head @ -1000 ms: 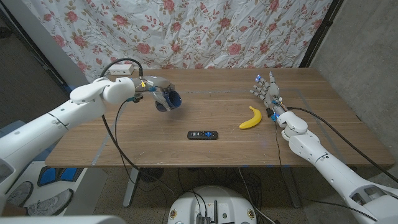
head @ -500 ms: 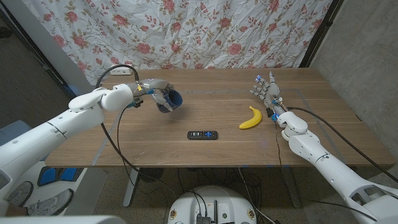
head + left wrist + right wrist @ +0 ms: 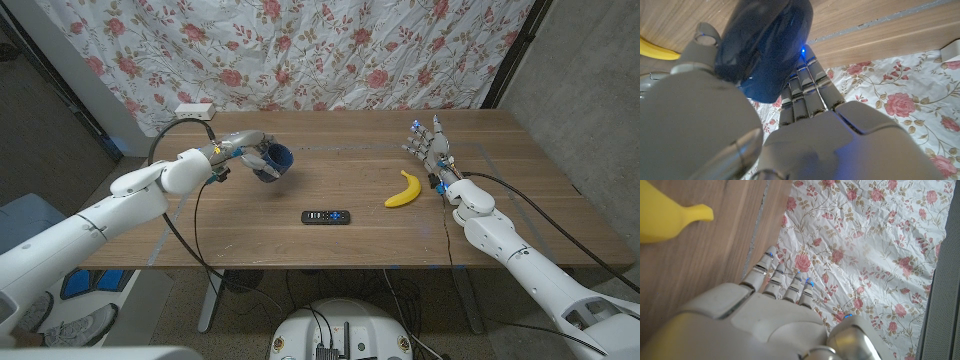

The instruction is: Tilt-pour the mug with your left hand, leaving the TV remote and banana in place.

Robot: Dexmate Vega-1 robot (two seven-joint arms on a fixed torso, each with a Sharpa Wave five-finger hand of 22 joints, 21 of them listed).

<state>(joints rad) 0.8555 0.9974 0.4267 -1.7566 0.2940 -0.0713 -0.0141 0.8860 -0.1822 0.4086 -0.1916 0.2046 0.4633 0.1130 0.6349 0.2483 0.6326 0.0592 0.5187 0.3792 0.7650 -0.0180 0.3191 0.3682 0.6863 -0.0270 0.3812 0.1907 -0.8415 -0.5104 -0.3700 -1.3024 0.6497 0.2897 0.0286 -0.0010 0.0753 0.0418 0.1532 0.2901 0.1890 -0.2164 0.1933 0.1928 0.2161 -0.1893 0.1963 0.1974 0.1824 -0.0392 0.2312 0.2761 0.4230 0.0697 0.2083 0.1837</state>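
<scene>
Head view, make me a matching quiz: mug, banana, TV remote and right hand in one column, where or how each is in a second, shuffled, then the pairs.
1 mug
2 banana
3 TV remote
4 right hand

A nearest the table's front edge
B open, holding nothing
C held tilted in the left hand
D lying beside the right hand

Pairs: 1-C, 2-D, 3-A, 4-B

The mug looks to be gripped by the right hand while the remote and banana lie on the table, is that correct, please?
Not quite: the left hand grips the blue mug, as the head view shows. The right hand holds nothing. The remote and banana do lie on the table.
</scene>
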